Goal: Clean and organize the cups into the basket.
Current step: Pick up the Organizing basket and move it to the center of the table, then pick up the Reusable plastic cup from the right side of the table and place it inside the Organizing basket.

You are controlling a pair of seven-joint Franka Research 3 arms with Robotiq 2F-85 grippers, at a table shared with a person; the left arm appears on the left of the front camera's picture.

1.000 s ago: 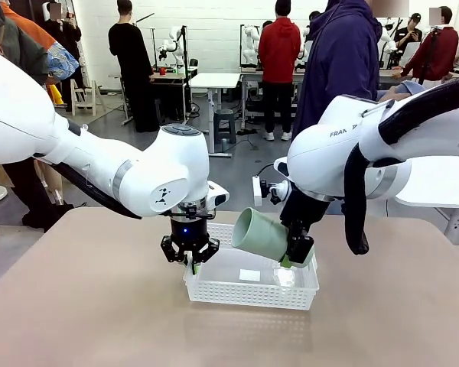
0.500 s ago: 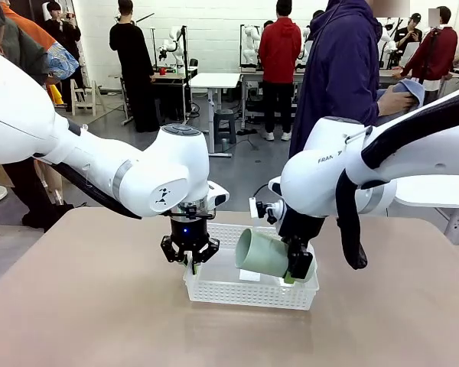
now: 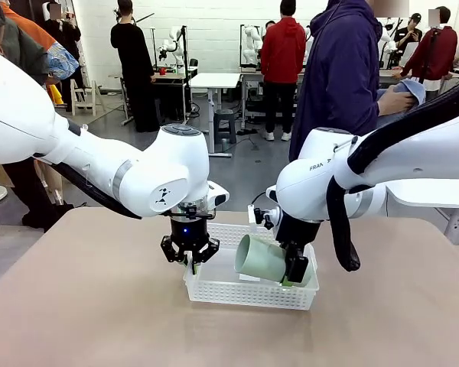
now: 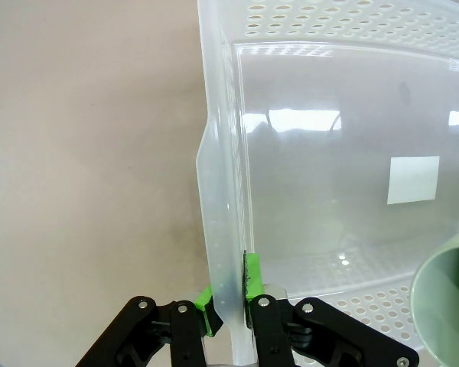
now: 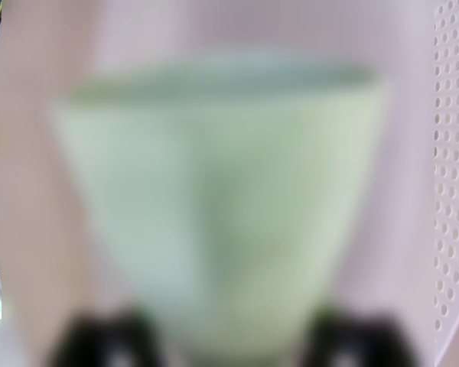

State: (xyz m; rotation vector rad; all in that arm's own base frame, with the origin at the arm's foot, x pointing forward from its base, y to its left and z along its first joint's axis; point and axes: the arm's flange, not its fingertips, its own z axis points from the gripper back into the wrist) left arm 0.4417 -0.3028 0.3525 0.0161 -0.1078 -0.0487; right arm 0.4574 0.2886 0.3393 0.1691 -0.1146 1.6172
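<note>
Front view: my right hand clamps the mint cup sideways, low over the basket beneath it. My left hand pinches the basket wall. The right wrist view is blurred and the grip is possibly shallow. Released tilted, the cup could roll.

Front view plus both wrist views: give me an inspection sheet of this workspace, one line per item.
Surface: tan table, no spills seen.
Job's things: white mesh basket mid-table; mint cup tilted on its side, low over the basket.
Clutter: nothing seen.
Grippers: left gripper, jaws shut on the basket's side wall; right gripper, jaws shut on the mint cup.
Cables: black hose loops down on the robot's right side.
Surroundings: person in a dark hooded top stands at the far side.
</note>
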